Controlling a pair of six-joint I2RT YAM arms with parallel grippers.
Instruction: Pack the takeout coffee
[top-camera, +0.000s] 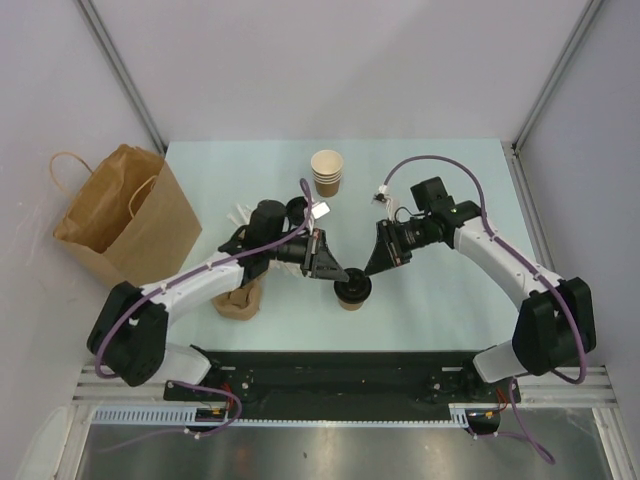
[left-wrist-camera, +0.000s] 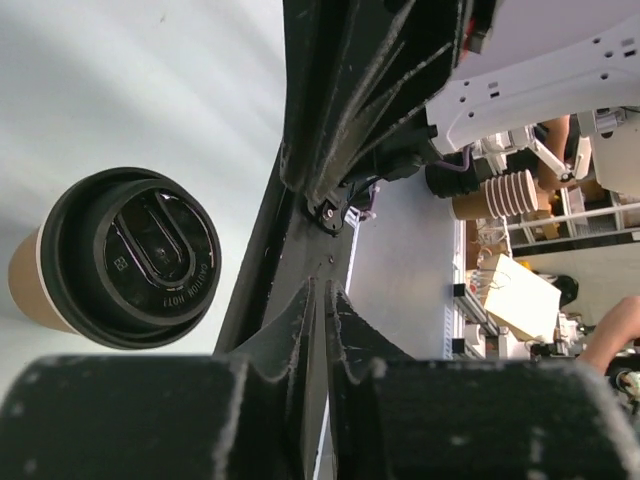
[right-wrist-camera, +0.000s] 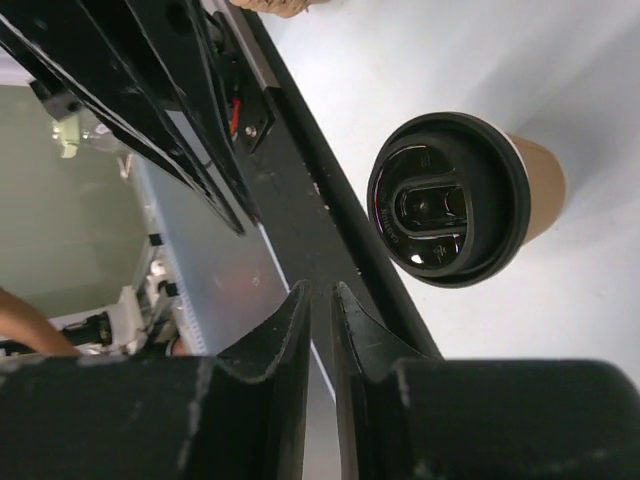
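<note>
One takeout coffee (top-camera: 352, 290), a tan paper cup with a black lid, stands upright near the table's front middle. My left gripper (top-camera: 338, 273) is shut and empty, just left of the cup and above it. My right gripper (top-camera: 371, 268) is shut and empty, just right of the cup. In the left wrist view the cup (left-wrist-camera: 128, 258) lies left of the closed fingertips (left-wrist-camera: 305, 300). In the right wrist view the cup (right-wrist-camera: 455, 198) lies to the upper right of the closed fingertips (right-wrist-camera: 300, 300). Neither gripper touches it.
A large brown paper bag with handles (top-camera: 125, 215) stands open at the table's left edge. A stack of lidless tan cups (top-camera: 327, 172) stands at the back middle. A tan-brown paper object (top-camera: 240, 300) lies partly under my left arm. A black rail (top-camera: 340, 372) runs along the near edge.
</note>
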